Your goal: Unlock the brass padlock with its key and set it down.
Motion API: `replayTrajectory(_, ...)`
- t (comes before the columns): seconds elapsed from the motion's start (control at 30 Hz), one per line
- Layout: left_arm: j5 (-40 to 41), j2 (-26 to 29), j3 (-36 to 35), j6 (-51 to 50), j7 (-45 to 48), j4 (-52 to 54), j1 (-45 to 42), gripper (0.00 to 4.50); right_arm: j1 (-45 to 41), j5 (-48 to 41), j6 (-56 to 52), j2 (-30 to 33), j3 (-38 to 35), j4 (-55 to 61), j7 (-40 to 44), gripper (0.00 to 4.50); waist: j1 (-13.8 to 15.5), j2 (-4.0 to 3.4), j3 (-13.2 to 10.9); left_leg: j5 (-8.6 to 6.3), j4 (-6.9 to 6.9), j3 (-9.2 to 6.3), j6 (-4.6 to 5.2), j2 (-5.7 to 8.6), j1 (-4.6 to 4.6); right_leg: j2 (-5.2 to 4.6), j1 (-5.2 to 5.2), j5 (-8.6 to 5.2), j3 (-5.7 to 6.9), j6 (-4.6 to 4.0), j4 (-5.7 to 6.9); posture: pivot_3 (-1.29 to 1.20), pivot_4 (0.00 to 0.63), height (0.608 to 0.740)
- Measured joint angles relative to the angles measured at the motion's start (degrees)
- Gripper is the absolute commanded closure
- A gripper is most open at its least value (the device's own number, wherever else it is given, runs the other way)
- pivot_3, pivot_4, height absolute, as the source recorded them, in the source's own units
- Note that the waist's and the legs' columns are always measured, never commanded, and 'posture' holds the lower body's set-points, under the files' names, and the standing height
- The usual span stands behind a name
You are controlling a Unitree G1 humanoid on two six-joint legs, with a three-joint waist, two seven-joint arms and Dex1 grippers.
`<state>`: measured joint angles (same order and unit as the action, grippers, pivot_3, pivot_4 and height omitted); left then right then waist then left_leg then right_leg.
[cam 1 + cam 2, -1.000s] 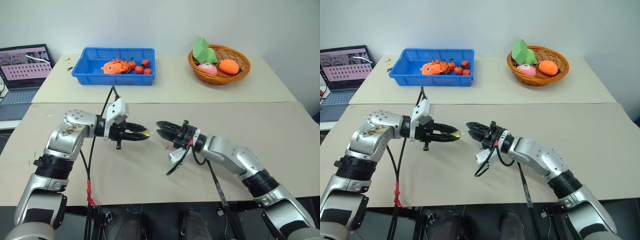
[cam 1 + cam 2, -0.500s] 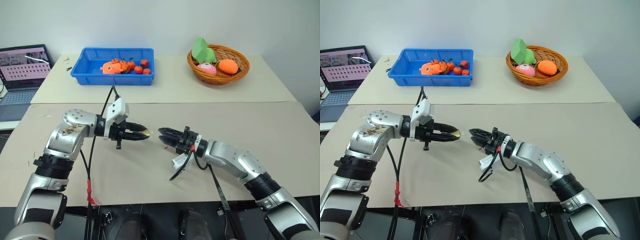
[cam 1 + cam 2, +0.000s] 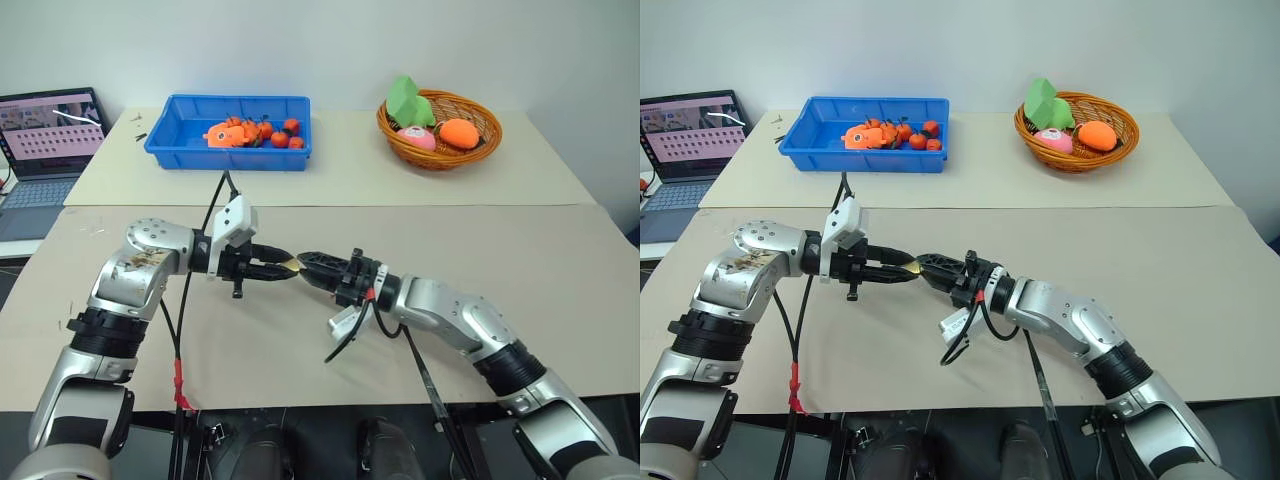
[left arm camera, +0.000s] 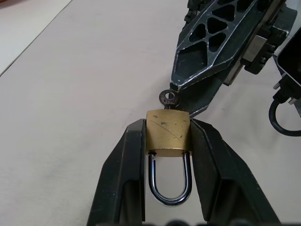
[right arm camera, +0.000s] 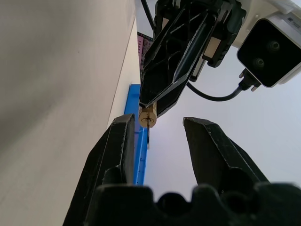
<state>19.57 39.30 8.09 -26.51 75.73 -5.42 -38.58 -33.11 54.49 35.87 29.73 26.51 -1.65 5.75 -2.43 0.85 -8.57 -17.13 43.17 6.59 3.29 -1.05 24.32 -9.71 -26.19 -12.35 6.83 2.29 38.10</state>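
Note:
The brass padlock [image 4: 168,129] is clamped by its gold body between the fingers of my left gripper [image 3: 280,268], which is shut on it above the table's middle. Its silver shackle [image 4: 170,188] points back toward the wrist. The key [image 4: 168,99] sticks out of the lock's free end, its round head showing. My right gripper [image 3: 305,260] faces the left one tip to tip and stands open. In the right wrist view the thin key [image 5: 148,136] hangs between its fingertips [image 5: 124,123], close to one of them, with a gap to the other.
A blue bin [image 3: 225,158] with small orange toys sits at the back left. A wicker basket [image 3: 440,160] of plush items is at the back right. A laptop [image 3: 45,140] stands at the far left. Black cables hang under both wrists.
My right gripper has moved left toward the left gripper, closing the gap until its tips reach the key and padlock. The left gripper has kept still with the padlock.

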Motion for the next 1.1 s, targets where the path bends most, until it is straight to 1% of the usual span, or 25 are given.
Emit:
replayTrajectory(0.47, -0.02, 0.01, 0.0, 0.04, -0.01, -0.01, -0.07, 3.65, -0.29, 0.88, 0.0, -2.04, 1.24, -0.05, 0.47, 2.41, -0.02, 0.0, 0.0, 0.0, 0.0, 0.0, 0.0, 0.0, 0.0, 0.0, 0.0, 0.0, 0.0, 0.0, 0.0, 0.0, 0.15, 0.684)
replayTrajectory(1.1, -0.01, 0.03, 0.0, 0.03, -0.03, -0.01, -0.07, 3.65, -1.63, 0.75, -0.04, -2.01, 1.67, -1.39, 0.38, 2.41, -0.03, 0.0, 0.0, 0.0, 0.0, 0.0, 0.0, 0.0, 0.0, 0.0, 0.0, 0.0, 0.0, 0.0, 0.01, 0.0, 0.15, 0.684)
